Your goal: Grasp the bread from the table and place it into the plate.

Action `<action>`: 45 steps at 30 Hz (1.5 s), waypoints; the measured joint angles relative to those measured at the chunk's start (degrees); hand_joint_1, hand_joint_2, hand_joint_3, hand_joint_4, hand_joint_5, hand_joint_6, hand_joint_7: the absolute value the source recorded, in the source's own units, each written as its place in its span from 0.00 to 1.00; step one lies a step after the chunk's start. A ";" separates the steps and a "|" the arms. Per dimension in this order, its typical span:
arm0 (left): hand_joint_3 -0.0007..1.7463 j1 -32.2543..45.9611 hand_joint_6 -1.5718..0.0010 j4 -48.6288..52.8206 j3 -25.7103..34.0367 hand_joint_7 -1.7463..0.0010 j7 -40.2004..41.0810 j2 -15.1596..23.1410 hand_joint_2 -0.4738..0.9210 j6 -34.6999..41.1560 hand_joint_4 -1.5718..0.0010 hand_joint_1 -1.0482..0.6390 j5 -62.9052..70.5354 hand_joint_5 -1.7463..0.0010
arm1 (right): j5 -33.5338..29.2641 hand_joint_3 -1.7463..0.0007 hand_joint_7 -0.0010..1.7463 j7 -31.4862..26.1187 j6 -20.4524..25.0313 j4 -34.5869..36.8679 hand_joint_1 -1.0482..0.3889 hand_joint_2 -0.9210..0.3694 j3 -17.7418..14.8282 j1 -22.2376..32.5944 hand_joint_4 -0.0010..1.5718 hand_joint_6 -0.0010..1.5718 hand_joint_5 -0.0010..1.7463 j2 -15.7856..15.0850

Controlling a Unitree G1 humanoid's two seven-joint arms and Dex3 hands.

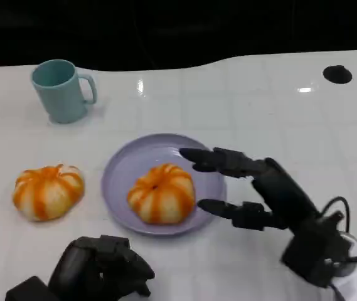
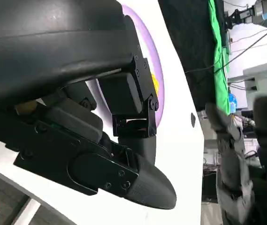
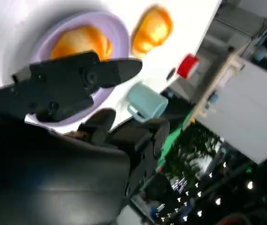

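An orange-and-white striped bread lies in the lavender plate at the table's middle. A second, like bread sits on the white table left of the plate. My right hand hovers just right of the plated bread, fingers spread and holding nothing; fingertips reach over the plate's right rim. My left hand rests curled at the near edge, below the plate, with nothing in it. The right wrist view shows the plate, its bread and the other bread past my fingers.
A teal mug stands at the back left, also visible as the mug in the right wrist view. A small black round spot lies at the far right of the table. The table's far edge meets a dark background.
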 measured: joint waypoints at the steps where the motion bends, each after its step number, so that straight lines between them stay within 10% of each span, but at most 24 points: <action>1: 0.00 -0.04 0.14 0.00 0.02 0.62 0.03 0.00 0.98 0.00 0.23 0.00 0.00 0.43 | 1.64 0.45 0.09 1.46 0.12 -0.63 0.63 0.33 -0.80 0.80 0.42 0.57 0.46 -0.01; 6: 0.00 -0.13 0.14 0.01 0.05 0.62 0.02 -0.02 0.97 0.07 0.23 0.00 -0.28 0.43 | 10.30 0.47 0.25 8.68 2.55 -4.83 0.68 0.28 -4.45 5.05 0.53 0.67 0.58 -0.76; 16: 0.00 -0.21 0.15 0.03 -0.04 0.63 0.11 -0.07 0.98 0.03 0.23 0.00 -0.24 0.43 | 12.78 0.33 0.79 14.53 3.86 -9.21 0.62 0.36 -10.12 12.04 0.54 0.52 0.99 -3.87; 45: 0.00 -0.71 0.15 2.16 0.42 0.63 -0.63 0.70 0.98 -1.53 0.23 0.00 -0.55 0.43 | 8.96 0.30 0.88 12.59 1.93 -7.23 0.59 0.36 -12.77 18.63 0.54 0.47 1.00 -1.93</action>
